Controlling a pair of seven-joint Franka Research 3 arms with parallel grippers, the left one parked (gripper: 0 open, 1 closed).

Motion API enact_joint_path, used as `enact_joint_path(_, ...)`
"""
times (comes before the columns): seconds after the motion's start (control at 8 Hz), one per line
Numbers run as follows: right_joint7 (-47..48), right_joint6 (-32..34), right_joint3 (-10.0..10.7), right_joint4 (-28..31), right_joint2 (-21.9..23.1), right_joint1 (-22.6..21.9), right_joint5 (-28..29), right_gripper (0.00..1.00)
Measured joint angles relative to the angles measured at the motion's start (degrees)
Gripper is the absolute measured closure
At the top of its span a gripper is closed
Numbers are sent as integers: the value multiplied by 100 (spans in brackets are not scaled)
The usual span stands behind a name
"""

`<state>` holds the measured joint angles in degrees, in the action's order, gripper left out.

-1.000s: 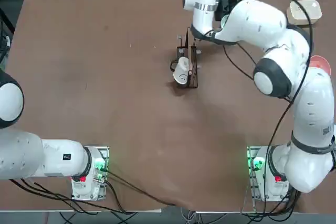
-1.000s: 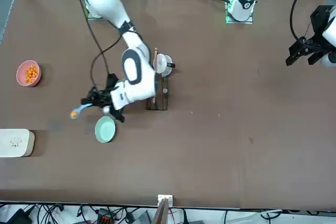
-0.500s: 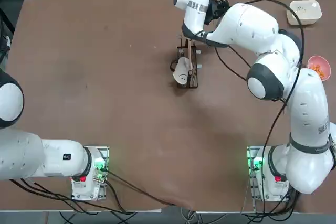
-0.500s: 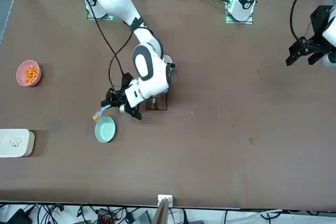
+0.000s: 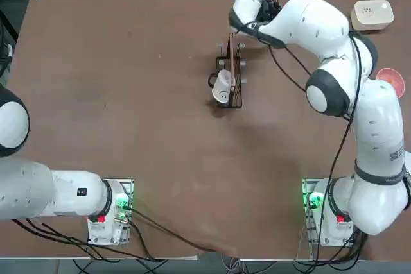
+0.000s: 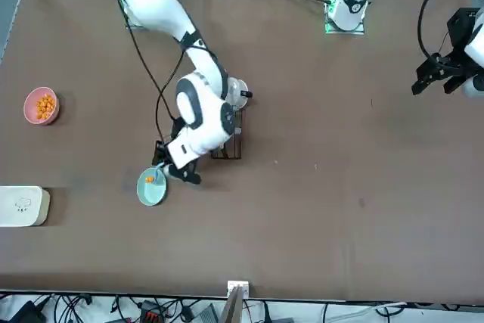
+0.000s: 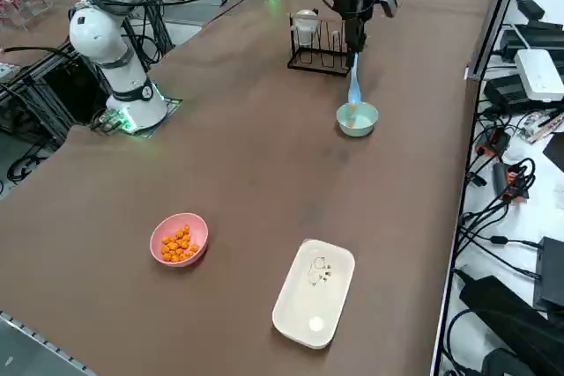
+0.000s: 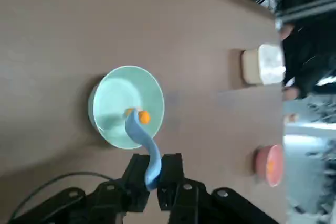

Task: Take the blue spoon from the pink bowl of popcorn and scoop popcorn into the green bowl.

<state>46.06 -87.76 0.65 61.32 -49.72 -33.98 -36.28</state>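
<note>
My right gripper is shut on the handle of the blue spoon, just above the green bowl. The spoon hangs steeply down, its tip inside the bowl. One or two orange popcorn pieces lie at the spoon's tip within the green bowl. The gripper stands between the bowl and the wire rack. The pink bowl with several popcorn pieces sits far off toward my right side. In the top view my arm hides the green bowl.
A black wire rack with a white mug stands close beside the gripper. A cream-white rounded box lies near the table's far edge, past the pink bowl. Cables run along the table's edges.
My gripper carried the spoon from beside the green bowl to over it. The spoon has tipped downward, and popcorn now lies in the green bowl.
</note>
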Motion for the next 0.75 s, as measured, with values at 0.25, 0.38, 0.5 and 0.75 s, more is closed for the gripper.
enact_joint_path(0.25, -15, -111, 10, -230, 146, 357, 784, 88)
enact_joint_path(0.38, -35, -117, 10, -245, 262, 483, 971, 88)
enact_joint_path(0.5, -45, 19, 12, -247, 364, 564, 1030, 88)
enact_joint_path(0.75, -50, 1007, 37, -223, 480, 750, 1032, 88)
